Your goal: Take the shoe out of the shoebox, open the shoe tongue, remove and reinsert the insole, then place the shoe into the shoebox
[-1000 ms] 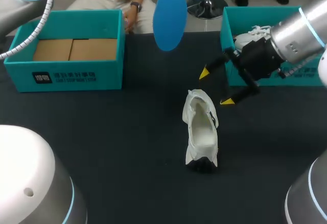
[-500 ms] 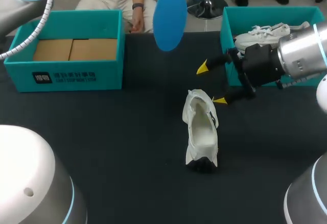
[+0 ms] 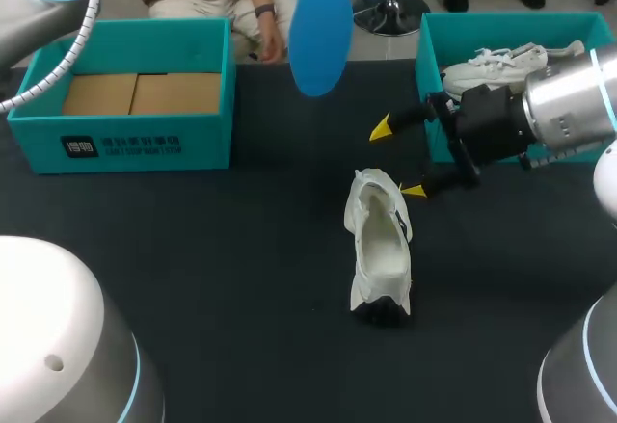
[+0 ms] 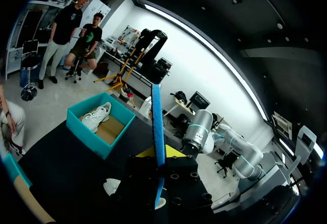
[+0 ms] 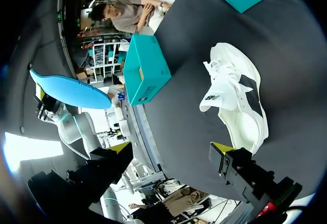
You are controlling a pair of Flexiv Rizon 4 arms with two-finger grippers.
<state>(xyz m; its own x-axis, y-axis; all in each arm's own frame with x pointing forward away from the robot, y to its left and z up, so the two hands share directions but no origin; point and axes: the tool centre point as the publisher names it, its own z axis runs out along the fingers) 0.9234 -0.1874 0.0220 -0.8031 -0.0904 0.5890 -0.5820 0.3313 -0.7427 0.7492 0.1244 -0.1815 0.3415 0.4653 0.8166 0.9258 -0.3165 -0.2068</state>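
A white shoe (image 3: 379, 245) stands on the dark table with its opening facing up and its tongue end toward the far side. My right gripper (image 3: 397, 160) hangs open just beyond that end, one yellow tip close to the shoe; in its wrist view the shoe (image 5: 235, 101) lies ahead of the right gripper (image 5: 171, 150). The blue insole (image 3: 321, 28) hangs high over the table's far middle. In the left wrist view the insole (image 4: 158, 132) shows edge-on, and my left gripper (image 4: 159, 155) is shut on it.
A teal shoebox (image 3: 125, 153) with cardboard inside stands at the far left. A second teal shoebox (image 3: 429, 76) at the far right holds another white shoe (image 3: 501, 65), close behind my right arm. A person sits beyond the far edge.
My right gripper shifted a little left toward the shoe's tongue end, then held still. The insole and the shoe have not moved.
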